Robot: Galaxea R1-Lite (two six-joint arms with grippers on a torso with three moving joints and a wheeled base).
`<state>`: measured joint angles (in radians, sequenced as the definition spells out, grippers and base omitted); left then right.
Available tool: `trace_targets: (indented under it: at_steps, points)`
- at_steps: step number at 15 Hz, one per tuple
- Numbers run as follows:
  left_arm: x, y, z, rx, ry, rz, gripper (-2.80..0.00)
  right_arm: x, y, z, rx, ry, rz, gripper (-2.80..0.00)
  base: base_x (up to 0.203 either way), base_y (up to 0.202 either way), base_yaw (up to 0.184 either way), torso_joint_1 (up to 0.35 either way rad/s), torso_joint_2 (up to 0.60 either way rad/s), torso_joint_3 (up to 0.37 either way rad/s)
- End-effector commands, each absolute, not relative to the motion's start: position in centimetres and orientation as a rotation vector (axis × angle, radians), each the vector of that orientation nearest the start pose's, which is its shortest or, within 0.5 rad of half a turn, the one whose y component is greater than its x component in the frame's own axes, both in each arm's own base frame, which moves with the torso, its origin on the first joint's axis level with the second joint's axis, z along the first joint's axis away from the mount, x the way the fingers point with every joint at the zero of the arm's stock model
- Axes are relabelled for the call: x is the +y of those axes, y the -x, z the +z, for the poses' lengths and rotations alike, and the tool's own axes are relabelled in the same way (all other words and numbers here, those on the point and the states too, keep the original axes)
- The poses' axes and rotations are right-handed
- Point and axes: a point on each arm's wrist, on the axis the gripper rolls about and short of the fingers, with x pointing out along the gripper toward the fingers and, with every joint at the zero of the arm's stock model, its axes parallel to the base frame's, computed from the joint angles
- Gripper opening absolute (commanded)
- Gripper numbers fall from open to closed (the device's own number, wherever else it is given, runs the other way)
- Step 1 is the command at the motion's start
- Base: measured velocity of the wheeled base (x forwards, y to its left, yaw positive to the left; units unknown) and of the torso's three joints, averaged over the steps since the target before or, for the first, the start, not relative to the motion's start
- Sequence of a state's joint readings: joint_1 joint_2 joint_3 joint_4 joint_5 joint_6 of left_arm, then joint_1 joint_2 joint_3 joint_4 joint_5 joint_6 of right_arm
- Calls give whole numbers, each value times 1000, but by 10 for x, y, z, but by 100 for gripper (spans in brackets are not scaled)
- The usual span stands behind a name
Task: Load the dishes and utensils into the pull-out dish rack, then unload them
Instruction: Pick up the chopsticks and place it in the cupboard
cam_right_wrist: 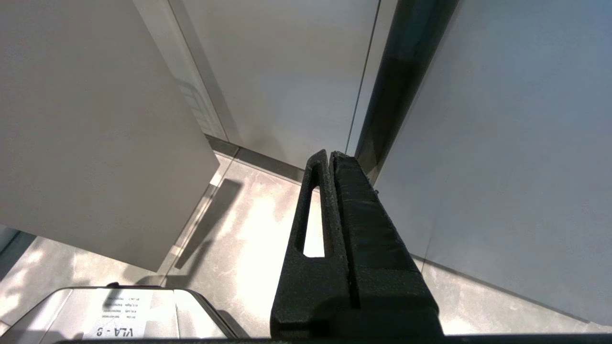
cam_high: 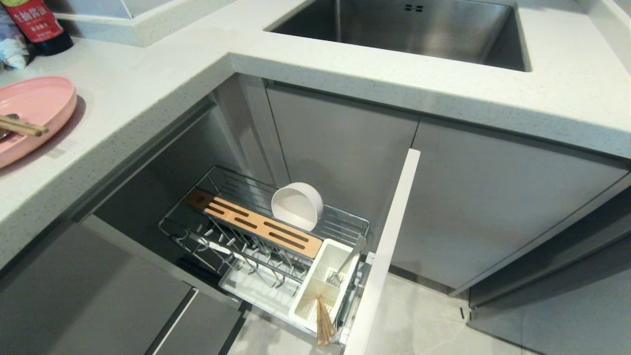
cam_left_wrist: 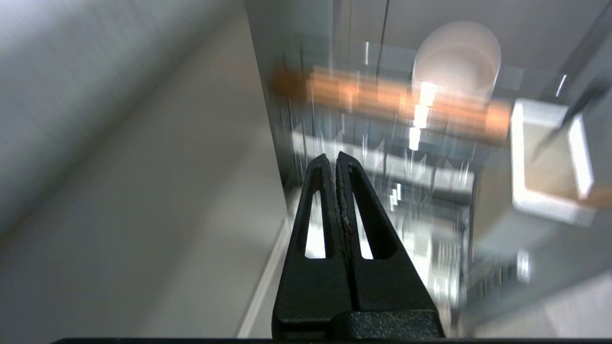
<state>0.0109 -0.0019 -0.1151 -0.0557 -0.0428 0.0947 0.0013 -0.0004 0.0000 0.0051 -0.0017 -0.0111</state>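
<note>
From the head camera, the pull-out dish rack (cam_high: 276,236) stands drawn out under the desk (cam_high: 148,88). The cream-white bowl (cam_high: 297,205) sits on edge behind the slotted wooden strip (cam_high: 254,224), its mouth facing outward. The white utensil box (cam_high: 323,283) holds a bundle of chopsticks (cam_high: 324,320) in its near compartment and a steel fork (cam_high: 345,266) in the far one. On the desk, the pink plate (cam_high: 34,116) carries the pair of chopsticks (cam_high: 22,126) and what looks like the tip of the spoon (cam_high: 7,118). Neither arm shows here.

The plate is likely rigid, glazed, slippery and breakable, best pinched at the rim; the chopsticks are light and prone to roll.

In the left wrist view, the left hand (cam_left_wrist: 333,157) is clenched and empty, near the rack, with the bowl blurred beyond.

In the right wrist view, the right hand (cam_right_wrist: 330,155) is clenched on nothing, parked low before cabinet doors above the floor (cam_right_wrist: 248,224).
</note>
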Motion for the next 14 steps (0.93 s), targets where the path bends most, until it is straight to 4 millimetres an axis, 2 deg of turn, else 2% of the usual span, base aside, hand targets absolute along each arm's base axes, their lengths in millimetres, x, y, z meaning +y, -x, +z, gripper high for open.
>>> trace_targets:
  at_steps: [1, 4, 5, 7, 9, 11, 14]
  points:
    - [-2, 49, 144, -268, -107, -19, -280, 0, 23, 75, 5, 12, 0, -280, 0, 0, 0, 0, 0, 0]
    - [-2, 79, 224, -384, -153, -5, -280, 0, 23, 75, 5, 12, 0, -280, 0, 0, 0, 0, 0, 0]
    - [-2, 80, 254, -398, -166, -7, -280, 0, 23, 75, 5, 11, 0, -280, 0, 0, 0, 0, 0, 0]
    - [-1, 66, 312, -399, -201, -14, -280, 0, 23, 75, 5, 12, 0, -280, 0, 0, 0, 0, 0, 0]
    - [-1, 38, 357, -378, -207, -9, -280, 0, 23, 75, 5, 12, 0, -280, 0, 0, 0, 0, 0, 0]
    - [-1, 3, 391, -353, -161, -3, -280, 0, 23, 75, 6, 12, 0, -280, 0, 0, 0, 0, 0, 0]
    - [2, -58, 409, -256, 36, 84, -280, 0, 23, 75, 5, 11, 0, -280, 0, 0, 0, 0, 0, 0]
